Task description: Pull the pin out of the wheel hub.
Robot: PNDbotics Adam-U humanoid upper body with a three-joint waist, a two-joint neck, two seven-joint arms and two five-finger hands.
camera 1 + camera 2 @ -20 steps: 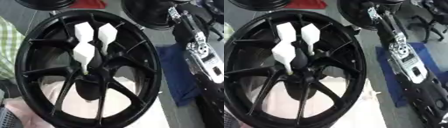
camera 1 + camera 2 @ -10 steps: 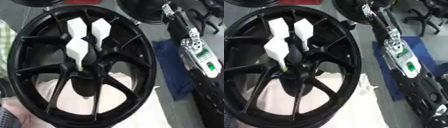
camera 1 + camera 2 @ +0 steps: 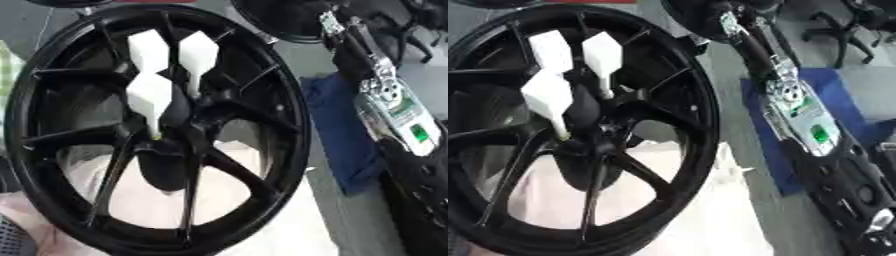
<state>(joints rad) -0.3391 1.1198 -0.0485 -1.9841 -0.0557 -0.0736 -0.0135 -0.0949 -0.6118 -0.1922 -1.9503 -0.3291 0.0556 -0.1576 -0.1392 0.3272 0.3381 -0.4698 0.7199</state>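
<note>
A large black wheel hub [image 3: 293,100] stands tilted and fills the left of both views. Three white pins with wide block heads and thin stems stick out near its centre: two upper ones [image 3: 149,50] [image 3: 199,52] and a lower one [image 3: 149,97] whose stem ends close to the middle boss [image 3: 166,155]. My right arm [image 3: 398,110] stretches from the lower right up past the rim. Its hand [image 3: 732,22] is at the top, beyond the wheel's upper right edge and apart from the pins. My left hand does not show.
A white cloth [image 3: 289,220] lies under the wheel. A blue cloth [image 3: 337,130] lies right of the rim, under my arm. A second dark round object [image 3: 280,20] sits at the top, and a black office chair base [image 3: 842,25] at the far right.
The whole picture has shifted, so the camera moved. My right arm has hardly moved. All three pins stand in the hub as before.
</note>
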